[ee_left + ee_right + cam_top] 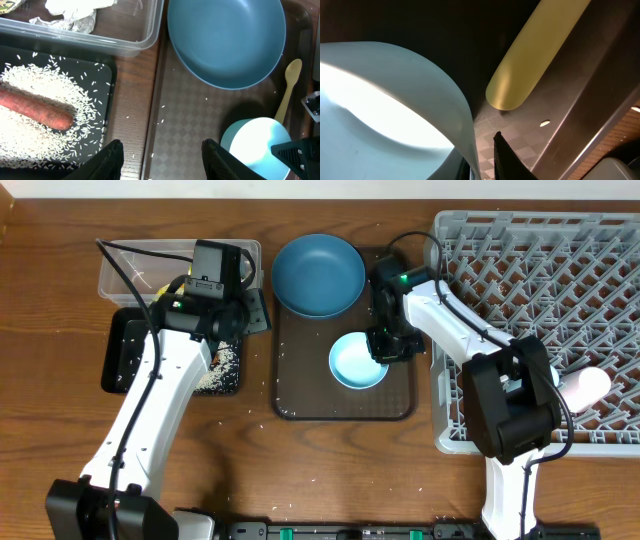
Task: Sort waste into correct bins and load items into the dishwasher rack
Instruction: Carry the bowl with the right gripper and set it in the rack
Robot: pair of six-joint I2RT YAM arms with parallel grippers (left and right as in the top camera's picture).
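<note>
The small pale-blue bowl (357, 361) sits mouth up, smooth and glossy, in the lower right of the checker-textured brown serving tray (300, 395). The right hand (388, 343) is at the bowl's right rim, but I cannot tell whether it pinches it. A slim yellow spoon (287, 92) lies just beside the bowl. Its long axis runs up-frame past the round big dark-blue bowl (318, 275). The left hand (162, 150) hangs spread and empty over the desk (135, 120), beside the black tray (107, 70) holding rice grains (50, 80) and a carrot (35, 107).

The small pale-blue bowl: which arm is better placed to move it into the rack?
Right. Its pincer is at the small pale-blue bowl's rim, beside the grey dishwasher rack. The left pincer hangs open over by the black tray, farther away.
</note>
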